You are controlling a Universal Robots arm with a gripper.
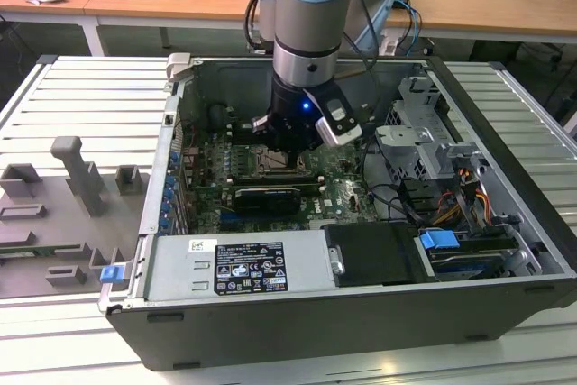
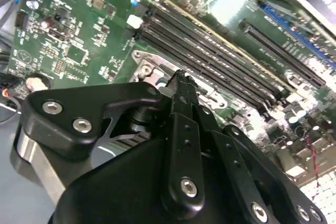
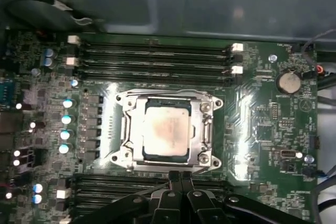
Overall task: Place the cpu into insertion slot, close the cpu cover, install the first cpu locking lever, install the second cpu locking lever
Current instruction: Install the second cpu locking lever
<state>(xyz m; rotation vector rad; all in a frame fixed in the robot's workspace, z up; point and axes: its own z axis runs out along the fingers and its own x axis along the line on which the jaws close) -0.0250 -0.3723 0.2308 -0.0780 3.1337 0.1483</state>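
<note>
With cpu [image 3: 166,132] seated, cpu cover [image 3: 203,129] down

In the exterior view the arm [image 1: 311,33] is standing over the open computer case [image 1: 361,313] and is hiding most of the insertion slot [image 1: 281,165]; the upper edge of the picture is cutting the arm off. The tool [image 1: 287,143] is showing there as a dark block, and its fingertips are too small to tell apart.

In the first wrist view the black fingers [image 3: 181,182] are covering the nearest edge of the cpu cover [image 3: 202,124], and the lower edge is cutting them off. The cpu [image 3: 165,132] is looking soft and washed by glare.

In the second wrist view the tool's body is blocking nearly all of the socket frame [image 2: 152,69].
</note>
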